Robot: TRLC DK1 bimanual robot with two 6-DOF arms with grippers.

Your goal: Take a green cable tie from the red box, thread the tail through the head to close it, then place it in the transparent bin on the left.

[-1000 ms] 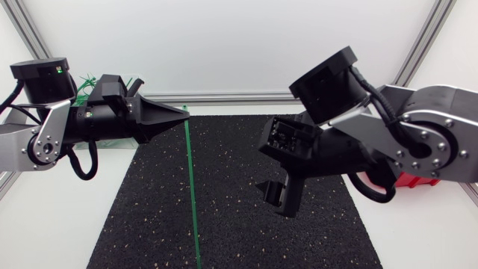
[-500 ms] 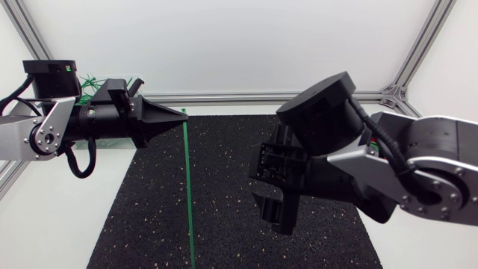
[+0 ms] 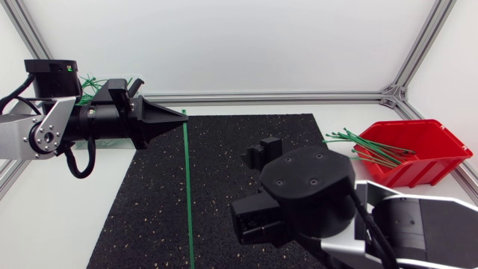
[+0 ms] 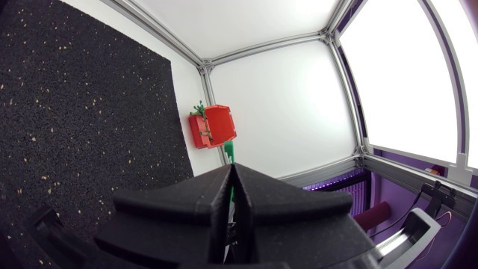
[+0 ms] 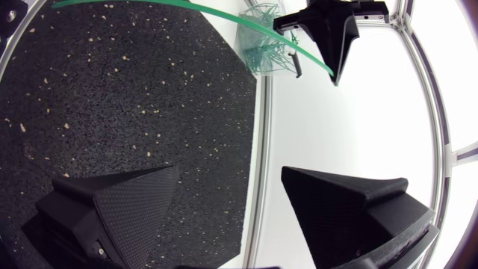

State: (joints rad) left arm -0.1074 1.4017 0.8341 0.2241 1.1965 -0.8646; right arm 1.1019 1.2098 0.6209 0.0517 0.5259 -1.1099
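Meanwhile, the left gripper (image 3: 182,115) was clenched on one end of a green cable tie (image 3: 188,194), which ran straight toward the near edge over the black mat (image 3: 224,187). The right gripper (image 5: 230,170) stood released, near and right of the tie. More ties lay in the red box (image 3: 418,161) at the right.

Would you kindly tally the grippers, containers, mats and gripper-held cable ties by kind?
Grippers: 2 (left gripper, right gripper)
Containers: 2 (red box, transparent bin)
Mats: 1 (black mat)
Held ties: 1 (green cable tie)
Total: 6
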